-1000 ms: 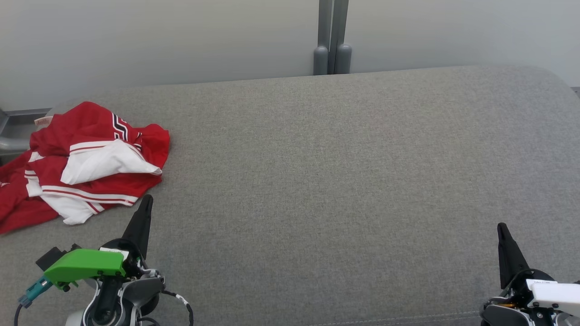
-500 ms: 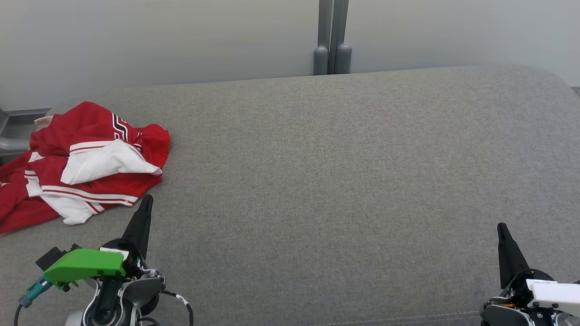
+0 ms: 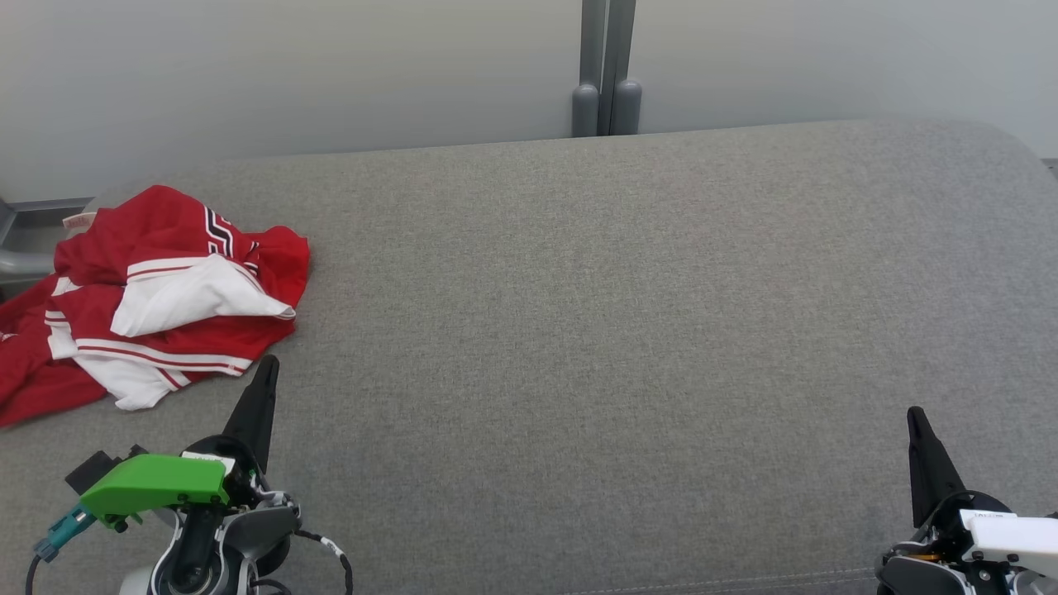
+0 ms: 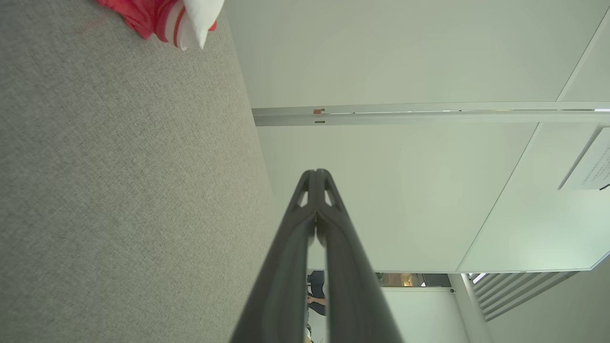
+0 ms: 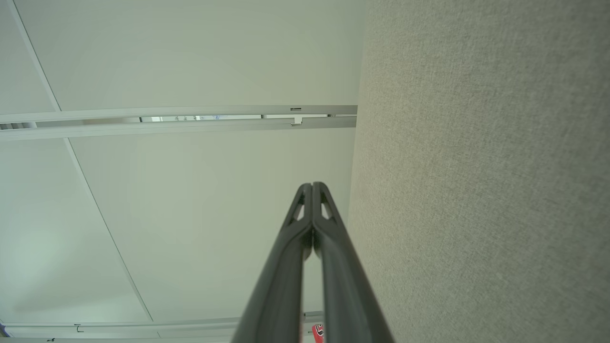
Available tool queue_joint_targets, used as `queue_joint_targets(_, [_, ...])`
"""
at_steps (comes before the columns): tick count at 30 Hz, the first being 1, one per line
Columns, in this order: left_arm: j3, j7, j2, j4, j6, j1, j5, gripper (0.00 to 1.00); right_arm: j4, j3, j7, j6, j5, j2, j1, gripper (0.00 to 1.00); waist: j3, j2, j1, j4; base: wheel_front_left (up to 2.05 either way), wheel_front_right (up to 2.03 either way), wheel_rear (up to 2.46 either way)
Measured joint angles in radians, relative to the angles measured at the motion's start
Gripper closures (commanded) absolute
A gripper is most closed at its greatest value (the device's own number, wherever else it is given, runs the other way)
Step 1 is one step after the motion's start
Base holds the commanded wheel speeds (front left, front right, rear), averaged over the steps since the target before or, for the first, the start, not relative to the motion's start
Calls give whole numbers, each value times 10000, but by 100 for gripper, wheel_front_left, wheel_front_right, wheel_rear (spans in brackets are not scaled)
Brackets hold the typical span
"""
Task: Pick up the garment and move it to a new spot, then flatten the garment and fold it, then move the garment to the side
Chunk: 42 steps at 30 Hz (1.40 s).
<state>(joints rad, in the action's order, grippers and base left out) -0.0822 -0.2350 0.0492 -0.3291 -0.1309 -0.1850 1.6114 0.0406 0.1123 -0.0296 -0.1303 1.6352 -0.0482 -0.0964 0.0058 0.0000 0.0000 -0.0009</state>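
**Two tools low and pressed together, one garment bunched at the counter's left.**

Nearest me, at the lower left of the head frame, my left tool [image 3: 269, 364] has its two dark fingers pressed tip to tip, pinching nothing. It points up-frame and leans a little right, with a green housing [image 3: 153, 487] on its wrist. At the lower right, my right tool [image 3: 913, 413] is also pressed together and empty, leaning slightly left. In both wrist views the fingertips meet. Just up-frame and left of the left tool's tip, one red-and-white garment [image 3: 165, 297] lies crumpled at the left edge of the grey fabric-covered counter [image 3: 579, 330], close to the tip but apparently not touching it. It is well apart from the right tool. Farthest back is a pale wall [image 3: 331, 74] with one grey double post [image 3: 606, 66] at top centre.
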Motion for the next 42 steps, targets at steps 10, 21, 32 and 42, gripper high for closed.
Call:
queue_joint_targets(10, [33,0,-52,-431,6,511,0,0,493,-38,2,0,-2,119,-61,0,0,0,0,0,0,0,0])
queue_joint_targets(21, [347,616,-67,-186,8,775,-395,0,621,-311,-265,0,-322,127,-65,0,4,0,0,-1,0,0,0])
queue_joint_targets(32, [550,1250,-65,397,138,919,-1952,0,525,-362,-545,0,-1678,119,6,0,22,0,0,-12,0,0,0])
queue_joint_targets(42, [713,1768,-63,1087,437,1002,-4136,0,54,-573,-794,0,-3800,111,190,0,40,0,0,-6,0,0,0])
